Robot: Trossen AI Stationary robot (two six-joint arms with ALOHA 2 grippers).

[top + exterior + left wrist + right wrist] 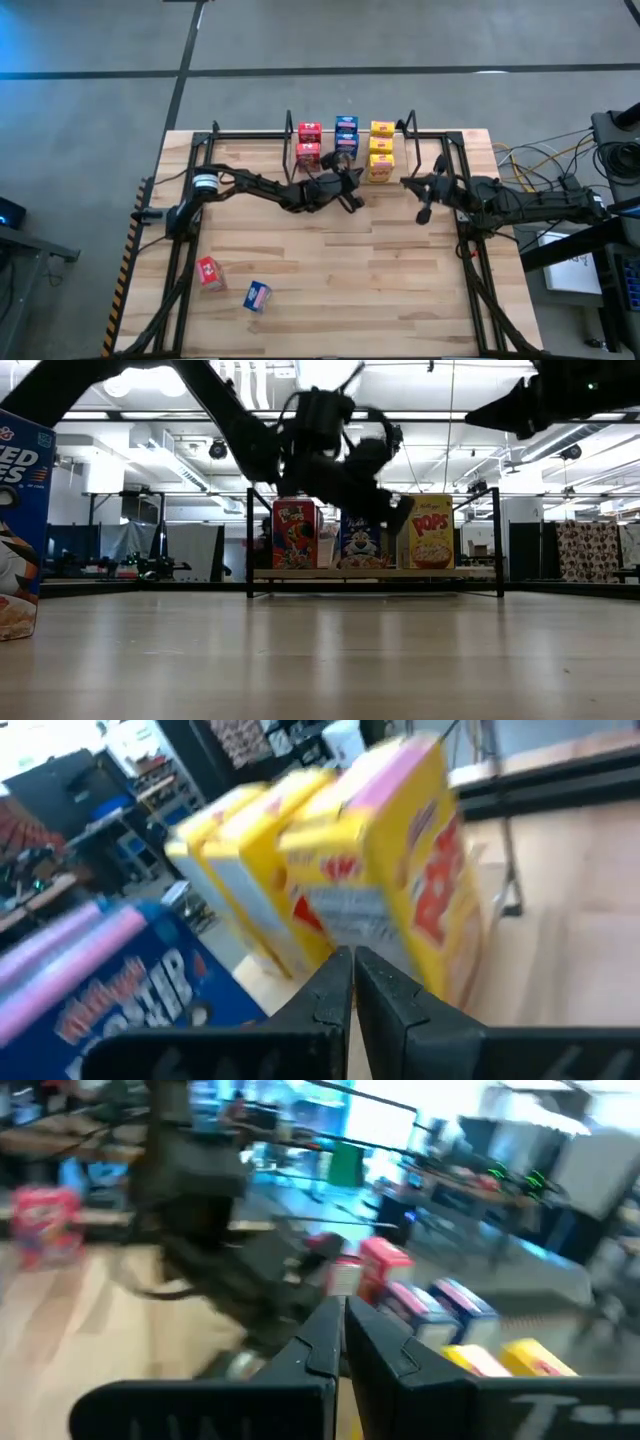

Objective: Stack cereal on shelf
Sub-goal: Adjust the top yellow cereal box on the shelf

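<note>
reading "pops" on a yellow box [430, 532] on the shelf [375, 573], left gripper [357, 205] and right gripper [422, 214] jaws closed, empty

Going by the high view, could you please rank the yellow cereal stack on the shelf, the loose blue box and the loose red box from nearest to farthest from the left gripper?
Measured from the shut left gripper:
1. Yellow cereal stack, on the shelf, just beyond the gripper toward the right arm's side.
2. Loose blue box, on the table's near part, left arm's side.
3. Loose red box, farther out toward the left edge.
</note>
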